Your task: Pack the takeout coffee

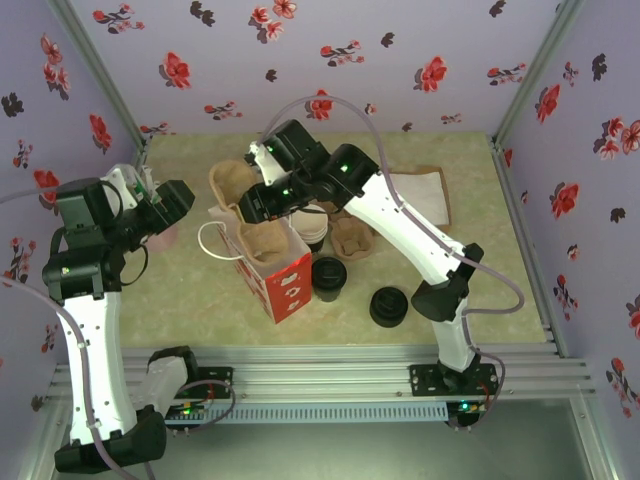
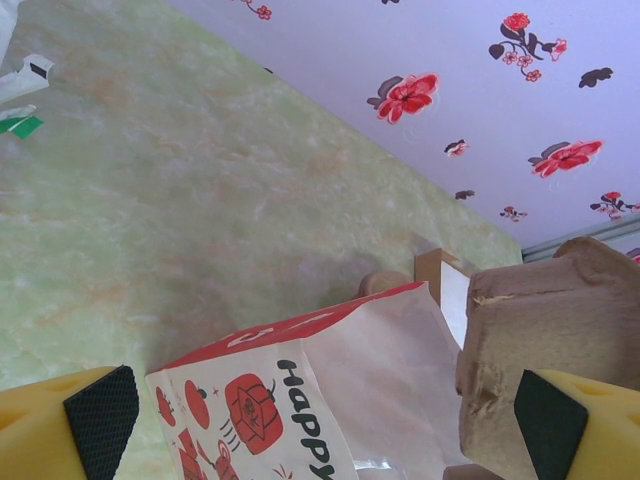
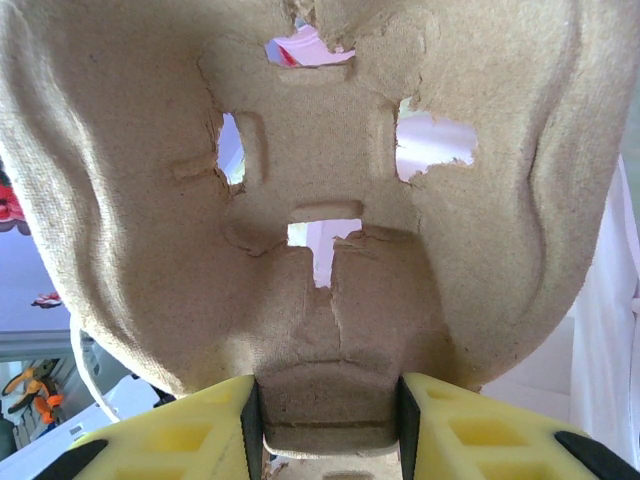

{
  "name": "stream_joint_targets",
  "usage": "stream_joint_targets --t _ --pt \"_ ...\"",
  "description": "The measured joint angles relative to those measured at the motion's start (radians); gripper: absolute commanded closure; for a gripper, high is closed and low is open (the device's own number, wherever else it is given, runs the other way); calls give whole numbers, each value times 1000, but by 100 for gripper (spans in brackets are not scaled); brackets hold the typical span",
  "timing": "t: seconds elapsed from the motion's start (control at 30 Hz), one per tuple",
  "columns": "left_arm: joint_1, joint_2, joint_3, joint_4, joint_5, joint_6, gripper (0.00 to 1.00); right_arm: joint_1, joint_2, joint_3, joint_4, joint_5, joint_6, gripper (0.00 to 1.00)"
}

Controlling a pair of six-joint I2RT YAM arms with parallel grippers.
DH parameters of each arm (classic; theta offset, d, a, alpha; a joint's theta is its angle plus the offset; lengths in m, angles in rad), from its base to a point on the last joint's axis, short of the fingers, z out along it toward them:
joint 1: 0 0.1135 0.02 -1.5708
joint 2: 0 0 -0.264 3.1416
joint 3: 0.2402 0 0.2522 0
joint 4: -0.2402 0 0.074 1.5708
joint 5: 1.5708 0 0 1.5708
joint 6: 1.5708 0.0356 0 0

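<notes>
While lowering the pulp carrier [image 3: 320,150], clenched by the right gripper [image 3: 325,425], into the paper bag [image 1: 285,285], hold it level over the mouth. Leave the left gripper [image 2: 325,420] spread wide, grasping nothing, near the bag. Find the takeout coffee [image 1: 328,278] standing on the table [image 1: 185,300] just beside the bag, toward the near edge. Count one bag, one coffee, seemingly three carriers, one lid stack [image 1: 388,305], one cup stack [image 1: 313,228].

Bright, even light throughout. The top view is sharp, with soft shadows beside the paper bag [image 1: 287,288]. In the right wrist view, the close pulp tray [image 3: 320,200] looks slightly soft, light glowing through its holes.
</notes>
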Motion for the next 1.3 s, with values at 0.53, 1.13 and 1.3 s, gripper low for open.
stream_joint_targets --t 0.53,1.13,1.3 --pt "0 1 -71 11 35 15 2 0 -29 -87 -21 81 -31 62" --pt "0 36 -102 38 58 19 10 27 -28 -81 -82 111 -70 63" --pt "0 44 -123 45 61 19 13 27 5 -27 -132 126 -70 63"
